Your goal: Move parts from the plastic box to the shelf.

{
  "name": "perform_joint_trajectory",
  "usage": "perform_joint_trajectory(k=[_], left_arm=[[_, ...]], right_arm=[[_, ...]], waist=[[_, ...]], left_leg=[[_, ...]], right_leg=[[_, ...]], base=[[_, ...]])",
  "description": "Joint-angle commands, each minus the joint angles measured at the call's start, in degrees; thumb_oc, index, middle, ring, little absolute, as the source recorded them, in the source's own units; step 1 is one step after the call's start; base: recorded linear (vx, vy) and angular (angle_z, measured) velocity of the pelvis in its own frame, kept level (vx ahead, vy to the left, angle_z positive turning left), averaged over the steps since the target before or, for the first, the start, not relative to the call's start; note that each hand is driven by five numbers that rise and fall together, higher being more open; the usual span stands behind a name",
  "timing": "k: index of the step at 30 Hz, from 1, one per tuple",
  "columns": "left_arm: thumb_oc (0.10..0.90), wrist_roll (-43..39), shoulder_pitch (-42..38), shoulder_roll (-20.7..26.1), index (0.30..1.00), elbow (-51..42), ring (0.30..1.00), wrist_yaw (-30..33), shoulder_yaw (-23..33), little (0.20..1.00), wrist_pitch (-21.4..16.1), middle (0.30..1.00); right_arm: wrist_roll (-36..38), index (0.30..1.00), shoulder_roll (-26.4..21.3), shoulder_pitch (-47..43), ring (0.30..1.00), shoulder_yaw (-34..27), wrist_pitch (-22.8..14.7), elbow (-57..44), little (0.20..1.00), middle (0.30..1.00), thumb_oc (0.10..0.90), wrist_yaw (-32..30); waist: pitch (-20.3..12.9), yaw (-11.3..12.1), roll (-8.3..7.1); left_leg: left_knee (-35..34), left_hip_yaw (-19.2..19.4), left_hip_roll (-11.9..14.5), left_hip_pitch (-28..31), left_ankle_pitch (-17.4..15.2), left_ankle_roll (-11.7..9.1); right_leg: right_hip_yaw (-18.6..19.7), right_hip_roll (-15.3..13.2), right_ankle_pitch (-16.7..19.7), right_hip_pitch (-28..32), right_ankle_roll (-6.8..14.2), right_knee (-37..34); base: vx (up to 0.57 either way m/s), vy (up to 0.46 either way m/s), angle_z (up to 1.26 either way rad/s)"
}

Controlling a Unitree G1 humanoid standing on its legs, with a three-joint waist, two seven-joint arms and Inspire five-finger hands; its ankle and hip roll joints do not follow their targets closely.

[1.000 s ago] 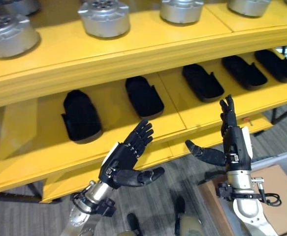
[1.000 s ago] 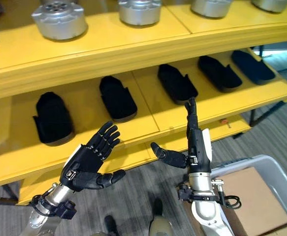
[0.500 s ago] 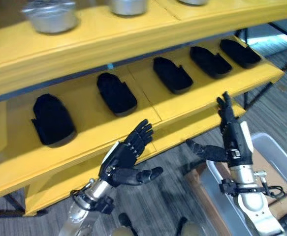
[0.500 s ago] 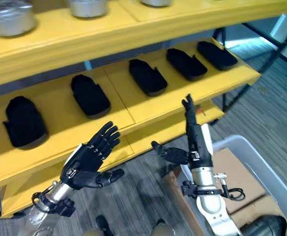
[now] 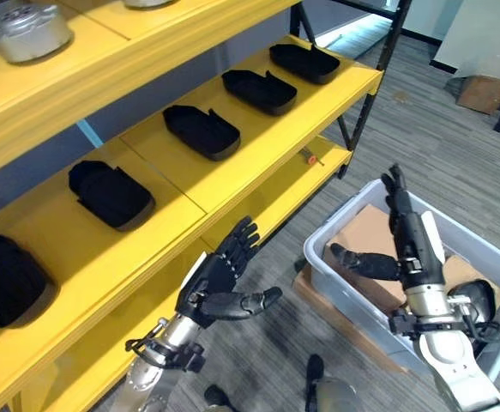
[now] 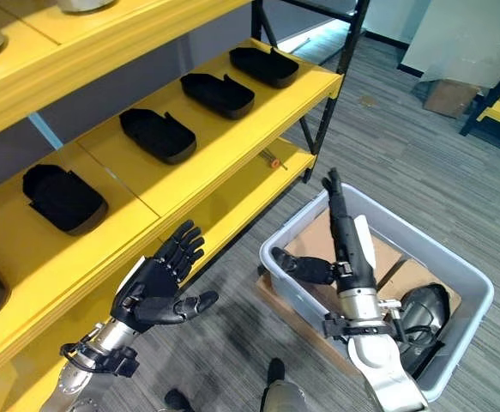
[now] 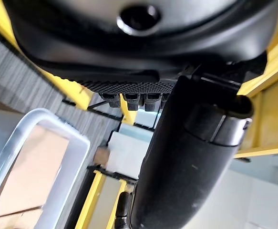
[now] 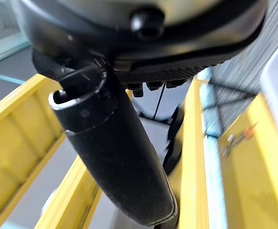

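Plastic box (image 5: 335,249) now fully in view, left hand (image 5: 217,281) and right hand (image 5: 408,240) spread, empty.

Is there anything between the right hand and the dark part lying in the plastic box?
Nothing visible does. The right hand is open above the plastic box, which has no lid. The dark part lies uncovered in its near corner, beside cardboard on the bottom.

The right forearm hides part of the dark part (image 5: 481,302) in the plastic box (image 6: 468,275); the far-left black tray (image 5: 5,279) is cut off by the edge
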Motion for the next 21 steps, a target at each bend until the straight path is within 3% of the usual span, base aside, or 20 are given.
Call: perform_joint_trajectory(k=[1, 5, 8, 9, 10, 12, 13, 16, 17, 21], left_arm=[[0.900, -1.2, -3.5, 1.4, 1.000, -7.3, 1.000, 1.9, 3.0, 1.000, -3.1, 1.000], [0.900, 4.6, -4.4, 1.2, 1.000, -6.6, 1.000, 7.7, 3.0, 1.000, -1.6, 1.000], [0.900, 5.3, -3.6, 1.3, 1.000, -6.3, 1.000, 9.1, 4.3, 1.000, -1.1, 1.000], [0.900, 5.8, -2.5, 1.1, 1.000, -6.4, 1.000, 9.6, 5.0, 1.000, -1.3, 1.000], [0.900, 6.1, -2.3, 1.1, 1.000, -6.5, 1.000, 9.7, 5.2, 1.000, -1.3, 1.000], [0.900, 7.6, -0.1, 0.5, 1.000, -7.6, 1.000, 11.1, 6.4, 1.000, -1.3, 1.000], [0.900, 7.7, 0.3, 0.2, 1.000, -7.8, 1.000, 10.9, 6.7, 1.000, -1.4, 1.000], [0.900, 8.8, 0.5, -0.1, 1.000, -8.3, 1.000, 9.8, 7.5, 1.000, -0.7, 1.000], [0.900, 7.6, 0.0, 0.1, 1.000, -7.5, 1.000, 8.0, 7.8, 1.000, 0.2, 1.000], [0.900, 7.2, -0.1, 0.9, 1.000, -6.2, 1.000, 5.7, 7.6, 1.000, -1.5, 1.000]], right_arm=[[-0.6, 1.000, -0.7, -3.3, 1.000, -4.0, -4.9, -5.7, 1.000, 1.000, 0.900, 0.8], [1.0, 1.000, -1.7, -3.5, 1.000, -4.1, -4.3, -4.5, 1.000, 1.000, 0.900, 3.2], [2.8, 1.000, -2.1, -2.9, 1.000, -4.8, -5.6, -2.8, 1.000, 1.000, 0.900, 4.0], [3.6, 1.000, -2.3, -2.8, 1.000, -4.8, -6.0, -2.2, 1.000, 1.000, 0.900, 5.1], [3.6, 1.000, -2.4, -2.7, 1.000, -4.8, -5.9, -2.1, 1.000, 1.000, 0.900, 5.1], [2.5, 1.000, -3.0, -3.4, 1.000, -3.1, -5.7, -1.4, 1.000, 1.000, 0.900, 5.3], [2.9, 1.000, -2.9, -3.4, 1.000, -2.6, -5.2, -1.4, 1.000, 1.000, 0.900, 5.4], [3.6, 1.000, -2.2, -2.9, 1.000, -1.6, -4.4, -1.1, 1.000, 1.000, 0.900, 6.0], [5.0, 1.000, -1.5, -1.8, 1.000, -0.7, -2.6, -1.0, 1.000, 1.000, 0.900, 8.2], [8.6, 1.000, -1.1, -0.2, 1.000, -0.8, -1.0, -0.7, 1.000, 1.000, 0.900, 8.2]], waist=[[-4.4, -1.8, -3.06], [-4.5, -2.2, -2.75], [-4.3, -1.3, -2.91], [-4.3, -0.4, -2.99], [-4.2, -0.2, -3.01], [-3.8, 2.0, -2.95], [-3.8, 2.4, -2.94], [-3.8, 2.9, -2.77], [-3.6, 2.7, -2.35], [-2.8, 2.9, -1.88]], left_leg=[[-1.2, -4.5, -2.4, -5.3, 0.3, -0.4], [-1.1, -8.1, -1.4, -5.4, 2.8, -1.9], [0.0, -15.3, -1.7, -6.4, 3.4, -1.4], [0.2, -20.7, -2.9, -6.6, 2.8, -1.1], [0.3, -21.9, -3.2, -6.6, 2.7, -1.0], [2.0, -34.9, -6.9, -7.6, 1.8, 0.3], [2.4, -36.9, -8.3, -7.8, 0.6, 0.9], [2.9, -38.5, -12.0, -8.1, -2.4, 2.4], [1.7, -37.7, -14.4, -8.4, -3.4, 3.2], [-0.5, -39.2, -17.4, -11.3, -1.5, 3.6]], right_leg=[[-3.3, -0.2, -0.6, 7.9, 1.8, -6.2], [-0.6, 1.5, -1.3, 7.6, 0.7, -6.1], [3.0, 2.7, -1.3, 6.8, -0.3, -5.3], [5.6, 3.1, -1.5, 6.5, -0.5, -4.9], [6.1, 3.2, -1.6, 6.5, -0.5, -4.8], [12.7, 4.4, -1.8, 6.6, -1.3, -4.3], [14.1, 4.7, -1.7, 6.6, -1.4, -4.3], [16.2, 5.4, -1.3, 7.0, -1.3, -4.7], [16.4, 6.0, -0.9, 7.1, -1.0, -4.7], [17.3, 7.4, -1.0, 6.6, -0.7, -3.8]], base=[[-0.05, -0.292, -0.32], [-0.01, -0.197, -0.33], [0.01, -0.140, -0.58], [0.01, -0.081, -0.80], [0.10, -0.070, -1.09], [0.13, -0.077, -1.44], [0.11, -0.076, -1.33], [0.09, -0.045, -1.14], [0.14, -0.010, -0.99], [0.09, 0.043, -0.71]])
